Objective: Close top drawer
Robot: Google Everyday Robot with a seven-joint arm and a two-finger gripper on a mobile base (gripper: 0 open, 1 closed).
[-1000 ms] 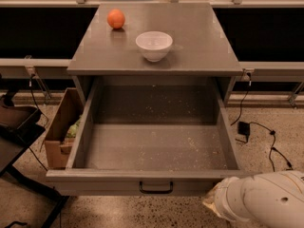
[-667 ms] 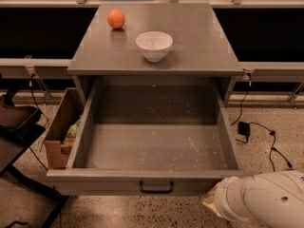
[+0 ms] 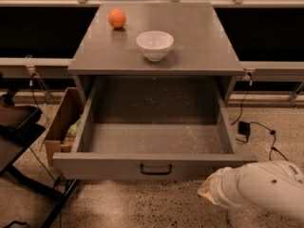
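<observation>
Camera view — top drawer stands open; my gripper sits below its front, right of the handle — its state I cannot tell.

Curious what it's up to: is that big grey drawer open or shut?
Open: the top drawer is pulled far out, its speckled floor showing. The gripper sits below its front's right end.

The arm is a fat, smooth white tube with one small dark dot on its side. Its left end steps down through ribbed white rings to a blunt tan cap. The claw is in view: it is that tan cap.
</observation>
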